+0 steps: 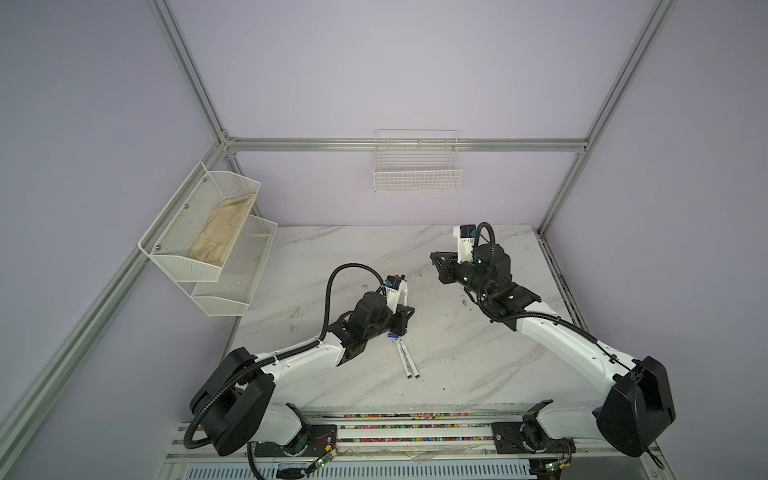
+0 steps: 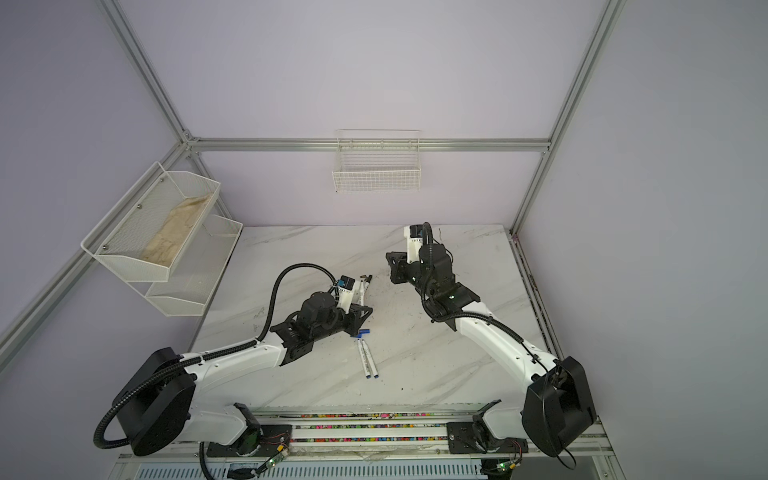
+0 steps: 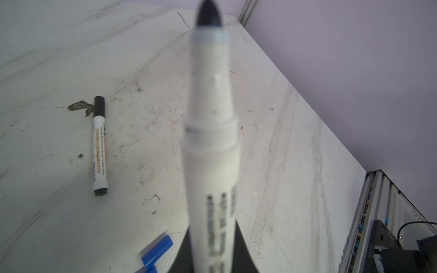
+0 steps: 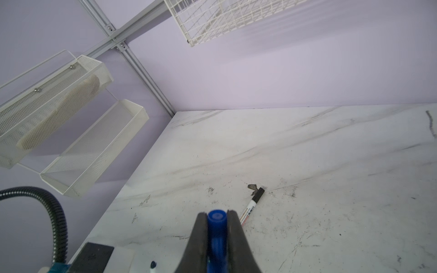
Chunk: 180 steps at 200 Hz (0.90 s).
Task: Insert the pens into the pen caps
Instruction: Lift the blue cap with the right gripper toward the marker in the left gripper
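Note:
My left gripper [image 3: 212,236] is shut on a white uncapped pen [image 3: 212,141] whose dark tip points away from the camera. In both top views this gripper [image 1: 401,326] hangs low over the table's middle. Just in front of it lie two loose blue pen caps [image 3: 157,250] [image 1: 392,335], and two more white pens [image 1: 406,359] lie side by side. My right gripper [image 4: 217,217] is shut on a blue pen cap [image 4: 216,227] and hovers raised at the back right [image 1: 437,266]. A black-capped pen [image 3: 99,146] [image 4: 251,208] lies between the two arms.
The marble table [image 1: 457,353] carries ink scuffs. A two-tier mesh shelf [image 1: 208,241] with a cloth in its upper tier hangs on the left wall. On the back wall hangs a wire basket [image 1: 417,166]. A rail [image 1: 415,424] runs along the front edge.

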Available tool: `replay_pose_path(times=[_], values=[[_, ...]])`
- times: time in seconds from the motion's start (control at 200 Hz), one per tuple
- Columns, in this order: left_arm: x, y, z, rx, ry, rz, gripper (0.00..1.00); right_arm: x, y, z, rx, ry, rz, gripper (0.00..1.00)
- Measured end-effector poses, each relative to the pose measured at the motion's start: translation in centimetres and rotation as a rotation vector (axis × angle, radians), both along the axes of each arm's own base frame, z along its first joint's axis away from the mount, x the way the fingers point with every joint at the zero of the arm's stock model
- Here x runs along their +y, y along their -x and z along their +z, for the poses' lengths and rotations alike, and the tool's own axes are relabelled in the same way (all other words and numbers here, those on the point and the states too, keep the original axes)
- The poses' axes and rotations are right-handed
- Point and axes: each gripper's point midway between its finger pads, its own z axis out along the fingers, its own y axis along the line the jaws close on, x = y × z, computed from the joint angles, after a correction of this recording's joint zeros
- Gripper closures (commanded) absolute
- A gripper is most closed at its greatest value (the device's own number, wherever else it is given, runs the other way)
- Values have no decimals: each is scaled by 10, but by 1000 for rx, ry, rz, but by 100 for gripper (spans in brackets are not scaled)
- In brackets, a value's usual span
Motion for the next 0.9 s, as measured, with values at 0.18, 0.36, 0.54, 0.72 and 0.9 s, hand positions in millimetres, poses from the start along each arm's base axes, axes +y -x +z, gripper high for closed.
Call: replay_pose_path(times=[0.18,0.36,0.54,0.72,0.9], values=[[-23,4,4,-22,20,-73,100,19,21,-8,16,-33,157,100],[-27,5,10,-40,45,-89,100,33,35,4,-8,-72,276,100],[-30,5,16,-55,64,-99,100,38,43,8,-11,-86,332,100],[-31,4,19,-66,75,-101,100,42,44,11,-12,-92,356,100],[-32,3,23,-77,85,-100,100,42,44,11,-10,-92,358,100]])
